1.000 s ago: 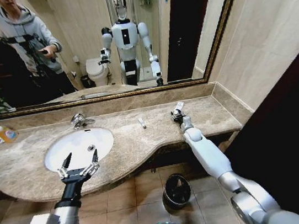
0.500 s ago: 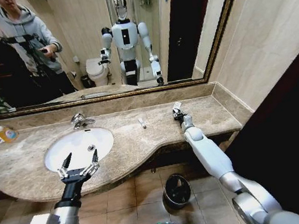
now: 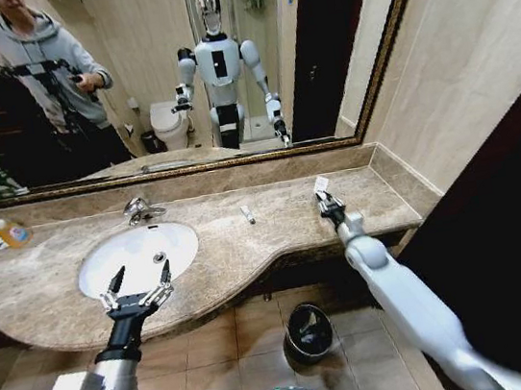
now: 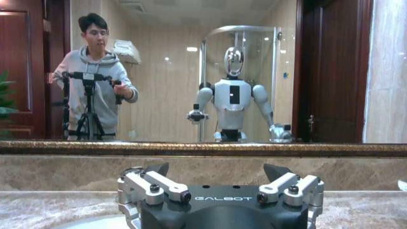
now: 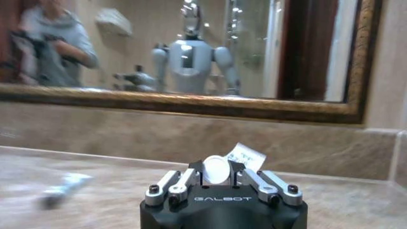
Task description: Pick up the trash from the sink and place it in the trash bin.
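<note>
Trash item in hand: a small white piece with a paper tag (image 5: 232, 162), pinched between the fingers of the right end effector (image 3: 328, 203), right of centre in the head view, above the brown marble table (image 3: 276, 236) near its back wall. In the right wrist view the piece shows a rounded white end facing the camera, tag sticking up behind it; its long axis appears to run along the fingers, pointing away from the wrist toward the mirror (image 3: 175, 71), though its full length is hidden.

Second item: a small white tube (image 3: 247, 214) lies flat on the table at centre frame, between the sink (image 3: 138, 256) and the right end effector, long axis roughly front-to-back, slightly slanted.

Sink, centre left: basin looks bare apart from the drain.

Trash bin (image 3: 309, 331) stands on the floor at lower centre, below the table edge, well apart from the held piece.

Left end effector (image 3: 137, 295), lower left, fingers spread, holding nothing, hovers at the sink's near rim.

Progress, as judged: one piece grasped but not binned; tube remains. Carry and drop not yet done.
</note>
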You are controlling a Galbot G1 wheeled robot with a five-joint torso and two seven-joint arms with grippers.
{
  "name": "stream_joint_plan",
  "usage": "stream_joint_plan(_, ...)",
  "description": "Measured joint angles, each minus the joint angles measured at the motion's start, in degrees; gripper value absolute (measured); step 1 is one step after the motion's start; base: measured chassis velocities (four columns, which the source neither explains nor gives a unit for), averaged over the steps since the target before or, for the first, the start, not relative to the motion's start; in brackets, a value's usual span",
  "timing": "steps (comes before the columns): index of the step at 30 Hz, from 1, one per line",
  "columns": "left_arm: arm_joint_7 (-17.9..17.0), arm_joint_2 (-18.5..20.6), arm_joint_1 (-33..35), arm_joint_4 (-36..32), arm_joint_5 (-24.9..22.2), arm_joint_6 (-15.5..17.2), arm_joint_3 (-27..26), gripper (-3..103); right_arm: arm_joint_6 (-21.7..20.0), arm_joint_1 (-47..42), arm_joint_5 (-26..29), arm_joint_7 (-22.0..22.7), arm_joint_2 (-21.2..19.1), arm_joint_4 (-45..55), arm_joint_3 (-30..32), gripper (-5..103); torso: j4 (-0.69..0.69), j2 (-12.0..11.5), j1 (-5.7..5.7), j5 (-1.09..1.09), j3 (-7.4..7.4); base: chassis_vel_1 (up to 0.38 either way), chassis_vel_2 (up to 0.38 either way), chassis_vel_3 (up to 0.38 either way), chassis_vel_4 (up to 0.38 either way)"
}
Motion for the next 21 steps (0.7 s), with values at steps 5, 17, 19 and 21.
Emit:
stream_joint_plan(5,0.0,0.0,0.0,0.0,0.0,0.0,0.0,100,2.1,-11.9,1.9,-0.5,-1.2,10.2,2.3,25,0.02,0.0,0.00,0.00,0.00,0.000,0.000,0.000,0.000)
stream_joint_plan(17,0.0,0.0,0.0,0.0,0.0,0.0,0.0,100,11.9,-43.8,-8.4,-1.2,3.7,20.2,6.3,25,0.01,0.0,0.01,-0.02,0.00,0.000,0.000,0.000,0.000)
stream_joint_plan(19,0.0,0.0,0.0,0.0,0.0,0.0,0.0,100,12.2,-44.6,-9.7,-1.2,4.1,20.2,5.8,25,0.01,0.0,0.01,-0.01,0.00,0.000,0.000,0.000,0.000)
stream_joint_plan(21,0.0,0.0,0.0,0.0,0.0,0.0,0.0,100,13.7,-45.6,-13.2,-1.4,4.9,18.3,4.7,25,0.01,0.0,0.01,-0.02,0.01,0.000,0.000,0.000,0.000)
